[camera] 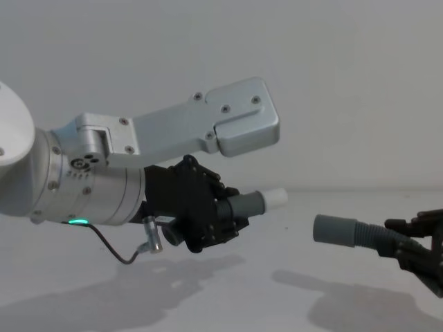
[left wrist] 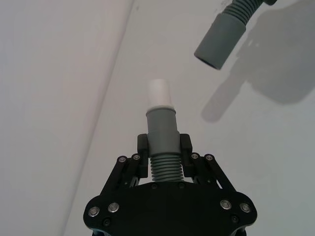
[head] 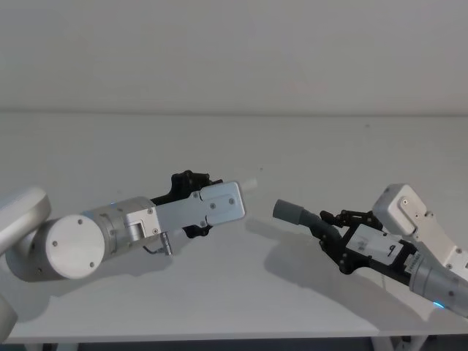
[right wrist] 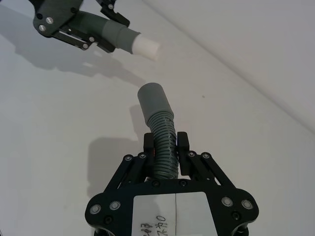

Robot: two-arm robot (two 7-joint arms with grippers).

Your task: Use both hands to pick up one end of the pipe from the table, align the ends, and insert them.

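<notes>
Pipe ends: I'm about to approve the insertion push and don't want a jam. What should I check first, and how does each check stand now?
1. Jaws of the left gripper shut on the white-tipped piece: ok.
2. Jaws of the right gripper shut on the socket piece: ok.
3. Both pieces held above the table: ok, shadows lie beneath them.
4. white tip and socket on one line: not ok; in the chest view the tip sits higher than the socket.
5. Space between the two ends free: ok.
6. Socket bore unblocked: cannot tell.
</notes>
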